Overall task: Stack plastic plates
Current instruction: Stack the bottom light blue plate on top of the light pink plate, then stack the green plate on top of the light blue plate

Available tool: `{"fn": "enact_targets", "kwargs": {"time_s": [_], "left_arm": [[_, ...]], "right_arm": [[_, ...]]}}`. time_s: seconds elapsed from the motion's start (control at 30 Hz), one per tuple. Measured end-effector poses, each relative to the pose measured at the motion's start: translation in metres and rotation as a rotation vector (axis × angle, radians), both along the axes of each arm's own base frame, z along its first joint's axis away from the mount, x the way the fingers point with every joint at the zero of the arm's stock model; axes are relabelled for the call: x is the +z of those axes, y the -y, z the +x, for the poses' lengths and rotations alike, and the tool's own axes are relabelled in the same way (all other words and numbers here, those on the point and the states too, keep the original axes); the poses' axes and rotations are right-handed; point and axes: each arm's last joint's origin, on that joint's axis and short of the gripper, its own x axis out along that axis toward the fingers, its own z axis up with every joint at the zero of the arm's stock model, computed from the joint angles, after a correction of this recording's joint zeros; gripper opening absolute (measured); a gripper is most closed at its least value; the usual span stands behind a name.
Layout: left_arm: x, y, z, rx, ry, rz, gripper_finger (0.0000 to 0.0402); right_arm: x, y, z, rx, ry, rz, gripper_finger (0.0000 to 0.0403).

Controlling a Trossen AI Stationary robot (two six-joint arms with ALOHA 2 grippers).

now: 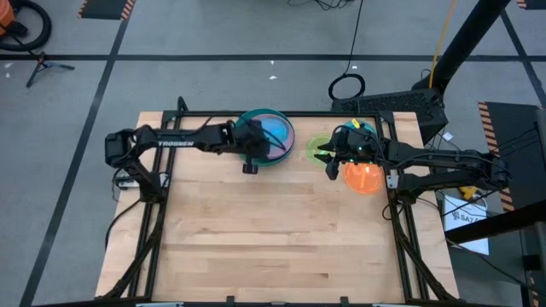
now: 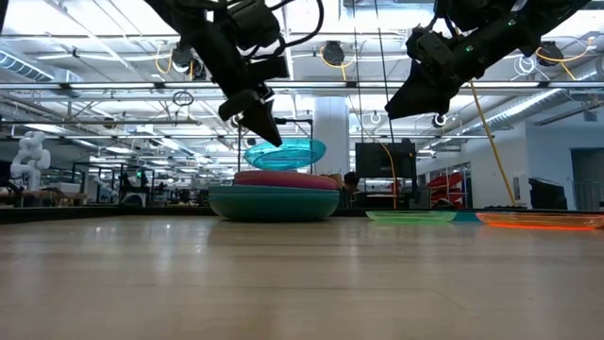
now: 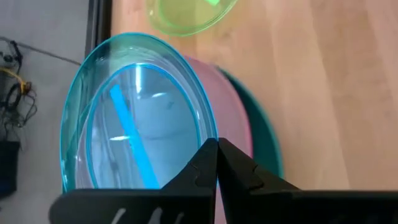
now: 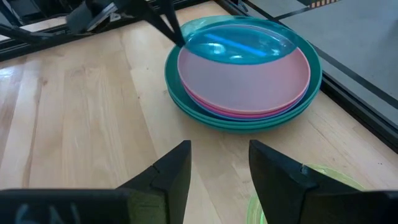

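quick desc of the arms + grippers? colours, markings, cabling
Both arms are dark, near black, with jointed links. The left arm carries pale TROSSEN lettering. The left gripper and right gripper each have two dark wedge-shaped fingers. Green and yellow bits show near the right wrist.

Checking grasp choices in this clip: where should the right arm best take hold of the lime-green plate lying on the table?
Probably by its thin raised rim. The lime-green plate lies flat and shallow, apart from the stack, so only the edge offers purchase. Come from above on the side nearest the open right gripper, one jaw inside the rim, one outside.
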Motion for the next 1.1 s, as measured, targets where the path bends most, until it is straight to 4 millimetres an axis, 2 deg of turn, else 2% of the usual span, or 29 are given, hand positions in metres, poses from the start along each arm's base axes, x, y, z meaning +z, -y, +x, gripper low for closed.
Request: {"fn": "enact_targets", "kwargs": {"time_s": [0.17, 0.37, 0.77, 0.93, 1.1], "left_arm": [[-0.004, -0.007, 0.0, 0.02, 0.008, -0.04, 0.0011], [-0.005, -0.014, -0.001, 0.027, 0.027, -0.082, 0.0041], [-0.005, -0.014, -0.001, 0.042, 0.028, -0.096, 0.0058], [-0.004, -0.003, -0.005, -0.059, -0.016, -0.138, 0.0058], [0.014, 0.003, -0.022, -0.163, 0.004, -0.248, 0.0056]], "right_arm": [[0.0, 0.0, 0.0, 0.0, 0.0, 0.0, 0.0155], [0.0, 0.0, 0.0, 0.0, 0.0, 0.0, 0.0155], [0.0, 0.0, 0.0, -0.013, 0.008, 0.021, 0.0155], [0.0, 0.0, 0.0, -0.064, 0.036, 0.106, 0.0155], [-0.001, -0.004, 0.0, -0.092, 0.042, 0.174, 0.0155]]}}
